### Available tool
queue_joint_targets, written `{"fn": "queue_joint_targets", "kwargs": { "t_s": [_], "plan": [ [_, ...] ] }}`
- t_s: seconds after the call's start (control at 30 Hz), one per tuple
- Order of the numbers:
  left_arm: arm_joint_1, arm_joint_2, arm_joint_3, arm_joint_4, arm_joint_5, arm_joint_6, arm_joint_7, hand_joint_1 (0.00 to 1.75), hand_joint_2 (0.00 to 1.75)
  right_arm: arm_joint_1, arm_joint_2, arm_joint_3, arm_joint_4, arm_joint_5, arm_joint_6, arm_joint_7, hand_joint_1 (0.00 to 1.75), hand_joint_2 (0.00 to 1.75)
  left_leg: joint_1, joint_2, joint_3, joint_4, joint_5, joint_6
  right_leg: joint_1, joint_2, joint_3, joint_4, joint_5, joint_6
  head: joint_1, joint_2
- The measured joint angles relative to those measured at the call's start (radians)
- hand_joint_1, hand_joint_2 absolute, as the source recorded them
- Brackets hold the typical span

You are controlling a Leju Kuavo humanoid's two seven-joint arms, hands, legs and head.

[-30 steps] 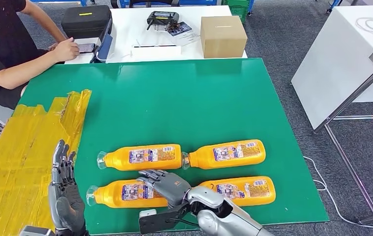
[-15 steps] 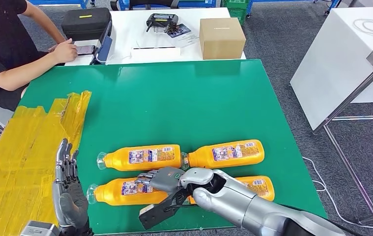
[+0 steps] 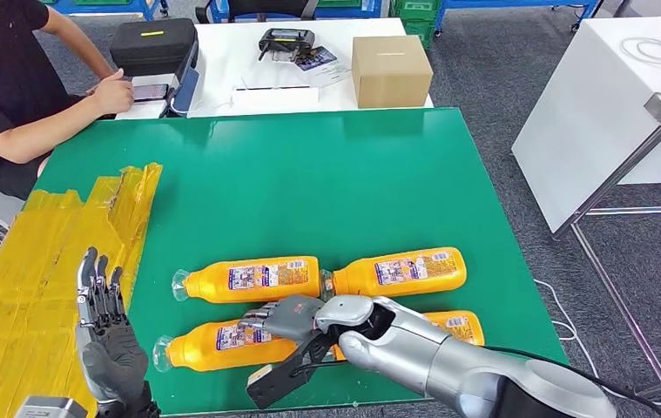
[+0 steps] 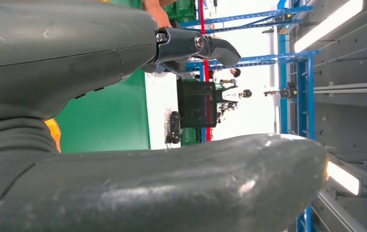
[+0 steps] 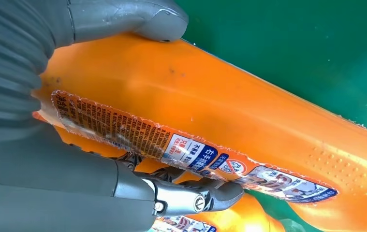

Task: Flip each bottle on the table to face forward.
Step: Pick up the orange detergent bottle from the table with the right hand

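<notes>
Reaching across from the 5 o'clock corner of the head view, the right hand (image 3: 285,317) lies on the near-left orange detergent bottle (image 3: 222,342), and the right wrist view shows the thumb (image 5: 138,17) over one side of the body and the dark fingers (image 5: 191,198) curled under the other, so the bottle looks clasped rather than merely touched. To do this flip well, I judge the grip should stay on the wide labelled middle, and the roll should go about the bottle's long axis, kept low to the green bench (image 3: 309,192) so the smooth plastic cannot slip out. Just toward 12 o'clock lies the far-left bottle (image 3: 248,279), with the far-right bottle (image 3: 396,272) at 1 o'clock and the near-right bottle (image 3: 459,324) mostly behind the forearm; all are close enough to be knocked. At 9 o'clock the left hand (image 3: 104,340) is raised over the yellow tape (image 3: 39,261), fingers spread and holding nothing.
</notes>
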Motion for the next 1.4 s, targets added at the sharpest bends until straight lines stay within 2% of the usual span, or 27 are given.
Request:
{"fn": "queue_joint_targets", "kwargs": {
  "t_s": [0.13,0.27,0.37,0.47,0.63,0.8,1.03,1.17,1.4],
  "plan": [
    [0.001,0.0,0.003,-0.004,0.01,0.014,0.0,0.0,0.0,-0.004,0.005,0.017,0.012,0.012,-0.015,0.008,1.75,1.75,0.0,0.0,0.004,0.0,0.0,0.0,0.0,0.001,0.004,0.0,0.0,0.0,0.0,0.0],
    [0.003,-0.008,0.035,-0.021,0.106,0.056,-0.003,0.0,1.75,0.017,0.021,0.015,0.042,-0.008,-0.085,0.037,1.75,1.75,0.001,0.001,0.009,-0.001,-0.004,-0.001,0.001,0.004,0.008,0.0,-0.001,-0.001,0.0,0.0],
    [0.006,-0.018,0.104,-0.037,0.225,0.052,-0.003,0.0,1.75,0.068,0.039,-0.024,0.071,-0.07,-0.192,0.067,1.75,1.75,0.003,0.001,0.01,-0.001,-0.004,-0.002,0.003,0.004,0.01,0.0,-0.002,-0.001,0.0,0.0],
    [0.014,-0.028,0.185,-0.042,0.269,0.013,-0.002,0.0,1.75,0.132,0.051,-0.102,0.064,-0.132,-0.293,0.073,1.75,1.75,0.004,0.001,0.011,-0.001,-0.004,-0.002,0.004,0.004,0.011,0.0,-0.002,-0.001,0.0,0.0],
    [0.046,-0.037,0.257,-0.043,0.272,0.001,-0.003,0.0,1.75,0.317,0.04,-0.293,-0.111,-0.165,-0.409,0.032,1.75,1.75,0.004,0.0,0.005,0.0,-0.003,-0.002,0.004,0.003,0.012,0.0,-0.003,0.0,0.001,0.0],
    [0.068,-0.042,0.286,-0.044,0.254,-0.004,0.027,0.0,1.75,0.51,0.031,-0.442,-0.325,-0.145,-0.427,-0.008,1.75,1.75,0.004,-0.002,-0.008,0.001,-0.003,-0.002,0.004,0.002,0.005,0.001,-0.003,0.001,0.0,0.0],
    [0.071,-0.046,0.303,-0.038,0.246,-0.053,0.057,0.0,1.75,0.596,0.029,-0.547,-0.449,-0.143,-0.418,-0.063,1.75,1.75,0.004,-0.002,-0.013,0.001,-0.003,-0.002,0.003,0.002,0.0,0.001,-0.003,0.0,0.001,0.0],
    [0.071,-0.047,0.31,-0.025,0.296,-0.224,0.151,0.0,1.75,0.646,0.05,-0.598,-0.514,-0.147,-0.424,-0.134,1.75,1.75,0.004,-0.002,-0.013,0.001,-0.003,-0.002,0.003,0.002,0.0,0.001,-0.003,0.0,0.0,0.0],
    [0.085,-0.05,0.305,0.012,0.444,-0.616,0.305,0.0,1.75,0.658,0.075,-0.641,-0.568,-0.165,-0.392,-0.16,1.75,1.75,0.004,-0.001,-0.014,0.001,-0.003,-0.002,0.003,0.002,-0.001,0.001,-0.003,0.0,0.0,0.0]
  ]
}}
